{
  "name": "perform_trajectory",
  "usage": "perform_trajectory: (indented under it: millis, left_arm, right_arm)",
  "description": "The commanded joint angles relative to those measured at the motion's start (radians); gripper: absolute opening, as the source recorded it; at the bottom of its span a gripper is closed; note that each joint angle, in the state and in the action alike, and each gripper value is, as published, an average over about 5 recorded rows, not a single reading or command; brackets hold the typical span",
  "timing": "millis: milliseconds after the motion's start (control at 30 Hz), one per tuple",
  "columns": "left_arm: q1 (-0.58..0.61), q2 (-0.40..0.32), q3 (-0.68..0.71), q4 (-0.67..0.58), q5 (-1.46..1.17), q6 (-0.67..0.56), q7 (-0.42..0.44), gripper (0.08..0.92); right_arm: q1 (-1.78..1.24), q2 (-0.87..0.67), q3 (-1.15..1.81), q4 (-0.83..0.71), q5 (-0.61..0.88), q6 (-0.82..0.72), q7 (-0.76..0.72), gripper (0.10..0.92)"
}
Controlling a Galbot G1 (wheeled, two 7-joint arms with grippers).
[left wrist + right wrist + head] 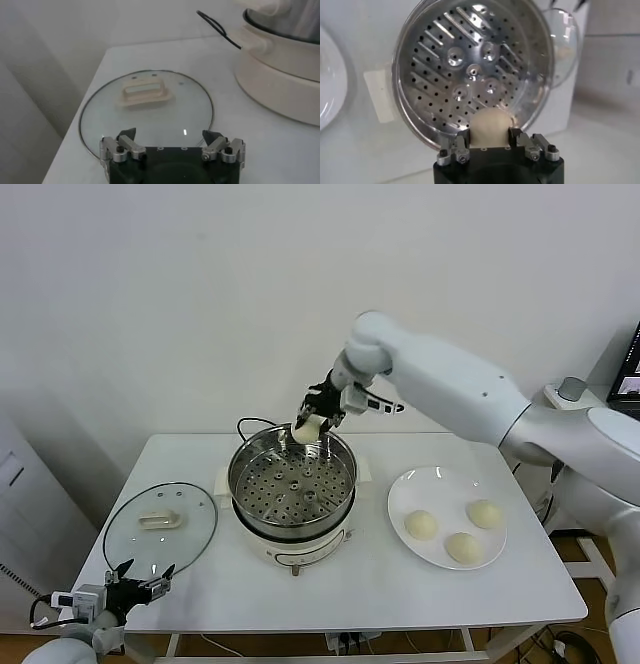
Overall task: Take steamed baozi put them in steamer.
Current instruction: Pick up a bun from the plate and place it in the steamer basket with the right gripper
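While one arm waits, these are the things on the white table (200,584):
Right gripper (310,422): raised over the far rim of the steamer, its fingers (461,141) clamped on one smooth cream-white dough bun (490,127) — the bun hangs above the tray, not yet on it.
Steamer (292,489): a round shiny stainless-steel pot with a perforated tray inside, on a white electric base with a black cord, standing mid-table between the lid and the plate.
Other buns (421,525): three more of the same cream-white rounds lie on a flat white plate (432,482) to the right of the steamer, each apart from the others.
Left gripper (143,579): parked low at the near left corner of the table, just beside the lid, fingers (126,140) spread wide — nothing between them.
Lid (160,527): a round glass lid with a beige handle, lying flat to the left of the steamer.
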Motion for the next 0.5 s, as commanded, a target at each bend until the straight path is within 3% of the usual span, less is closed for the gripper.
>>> perform_trajectory:
  millis: [33, 500]
  left_arm:
    - [0.002, 0.001, -0.001, 0.002, 0.002, -0.002, 0.000, 0.823]
    - [0.003, -0.003, -0.007, 0.001, 0.002, -0.002, -0.002, 0.823]
  right_arm:
    - [-0.080, 0.035, 0.026, 0.036, -0.239, 0.048, 0.038, 0.484]
    - [-0.196, 0.099, 0.090, -0.025, -0.408, 0.048, 0.071, 0.484]
